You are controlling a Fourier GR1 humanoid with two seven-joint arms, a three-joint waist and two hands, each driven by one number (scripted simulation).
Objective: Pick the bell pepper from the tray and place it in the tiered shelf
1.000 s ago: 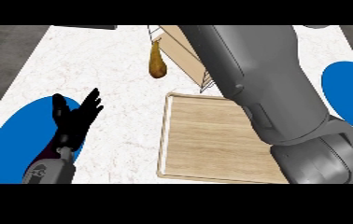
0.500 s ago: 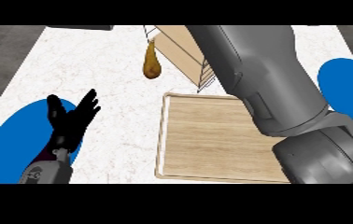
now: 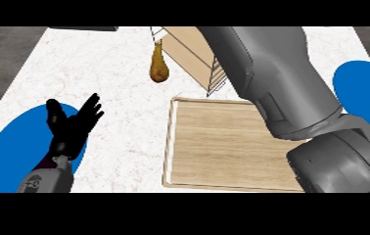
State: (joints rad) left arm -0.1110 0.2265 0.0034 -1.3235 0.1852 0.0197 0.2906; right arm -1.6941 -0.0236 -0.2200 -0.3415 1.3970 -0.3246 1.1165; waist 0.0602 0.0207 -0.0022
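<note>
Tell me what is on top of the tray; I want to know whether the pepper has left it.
The tray's visible wooden surface holds nothing. The right forearm covers its right side, so that part cannot be checked.

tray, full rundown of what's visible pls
The tray is a light wooden rectangle with visible grain and a pale raised rim, lying flat on the white marbled counter. Its visible surface holds nothing; no bell pepper shows on it. The right forearm crosses above its right part, hiding that side and corner. Its far edge sits close to the shelf; whether they touch cannot be told.
</note>
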